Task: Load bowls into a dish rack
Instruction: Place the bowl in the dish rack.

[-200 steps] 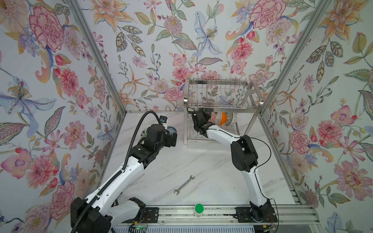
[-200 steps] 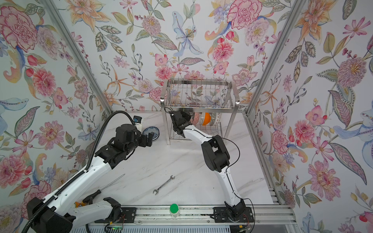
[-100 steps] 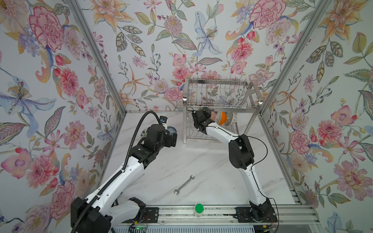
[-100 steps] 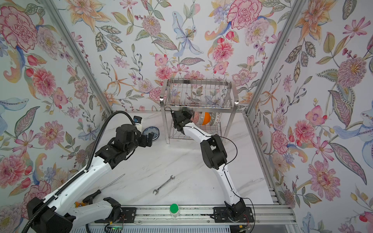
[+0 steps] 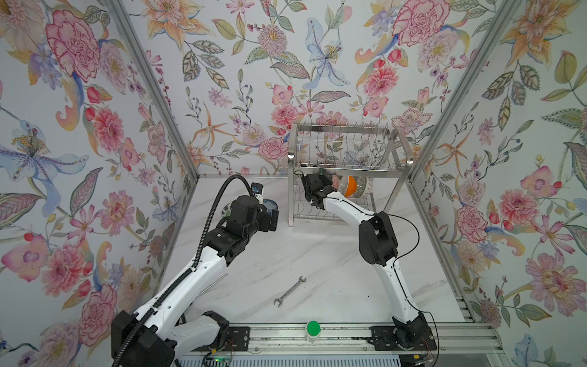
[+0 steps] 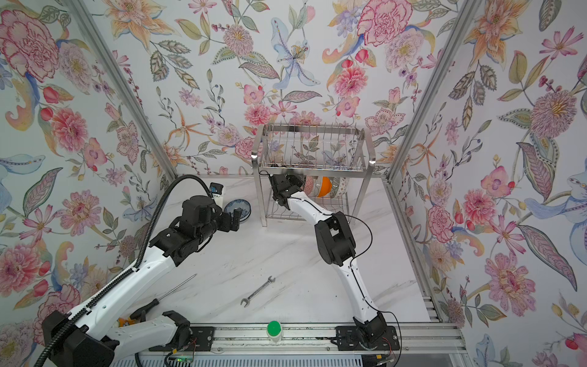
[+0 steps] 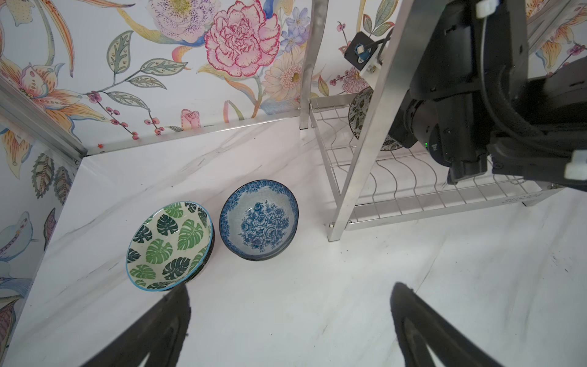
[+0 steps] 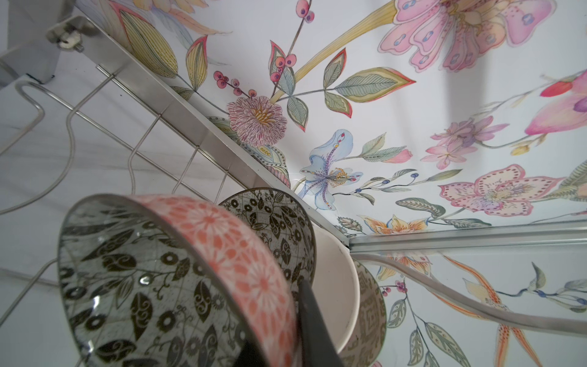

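Right wrist view first: the right tool (image 5: pixel 327 185) is clamped on the wall of the pink-patterned bowl (image 8: pixel 222 241). It holds the bowl on edge, right beside the black-and-white bowl (image 8: pixel 279 219) standing in the dish rack (image 5: pixel 374 169). In both top views the rack sits upper centre-right of the frame. The tool reaches under its top tier to the wavy lower grid, where an orange bowl (image 5: pixel 349 186) stands too. On edge is the point, I'd say: those waves cradle rims. Over to the left tool (image 7: pixel 290 287): jaws wide apart, empty, hovering above the table (image 7: pixel 317 270). It sits short of the green-leaf bowl (image 7: pixel 170 244) and blue floral bowl (image 7: pixel 259 220), both mouth-up on the table. In a top view the blue one lies just left of the rack.
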Action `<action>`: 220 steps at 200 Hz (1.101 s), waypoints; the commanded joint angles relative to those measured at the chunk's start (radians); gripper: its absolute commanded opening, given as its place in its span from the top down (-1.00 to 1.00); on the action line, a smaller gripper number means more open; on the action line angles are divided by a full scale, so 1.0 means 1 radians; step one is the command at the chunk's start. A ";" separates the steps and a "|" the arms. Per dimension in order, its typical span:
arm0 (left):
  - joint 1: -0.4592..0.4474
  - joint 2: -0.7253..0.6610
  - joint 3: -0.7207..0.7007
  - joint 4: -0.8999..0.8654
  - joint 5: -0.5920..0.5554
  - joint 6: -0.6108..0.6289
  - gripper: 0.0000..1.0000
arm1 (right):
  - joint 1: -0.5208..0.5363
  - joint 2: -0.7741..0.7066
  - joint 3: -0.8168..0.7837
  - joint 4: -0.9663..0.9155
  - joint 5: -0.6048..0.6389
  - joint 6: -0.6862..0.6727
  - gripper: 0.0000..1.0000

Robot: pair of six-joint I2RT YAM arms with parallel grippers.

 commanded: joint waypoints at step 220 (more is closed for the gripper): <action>0.009 0.004 -0.020 0.013 0.036 0.008 -0.98 | 0.003 -0.097 -0.039 -0.114 -0.048 0.342 1.00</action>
